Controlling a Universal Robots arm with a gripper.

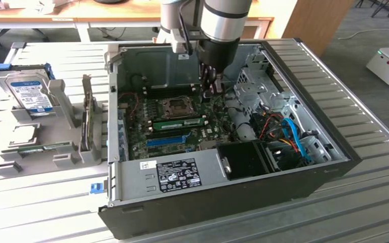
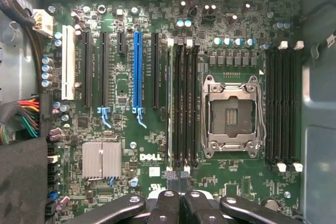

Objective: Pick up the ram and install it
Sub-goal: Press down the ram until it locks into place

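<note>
In the open computer case (image 1: pixel 235 202) on the table (image 1: pixel 39 202), the ram (image 1: pixel 181 123) apparently sits seated in a slot beside the processor socket (image 1: pixel 179 105); beyond it, the tool (image 1: pixel 210 91) hangs with fingers pressed together above the motherboard (image 1: pixel 211 129)

Ram (image 1: pixel 181 123) on motherboard (image 1: pixel 211 127), beside socket (image 1: pixel 179 105); tool (image 2: pixel 180 176) above.

A lab workshop: an opened computer case (image 1: pixel 248 202) on a slatted metal bench (image 1: pixel 46 212), wooden desks (image 1: pixel 113 12) behind.
</note>
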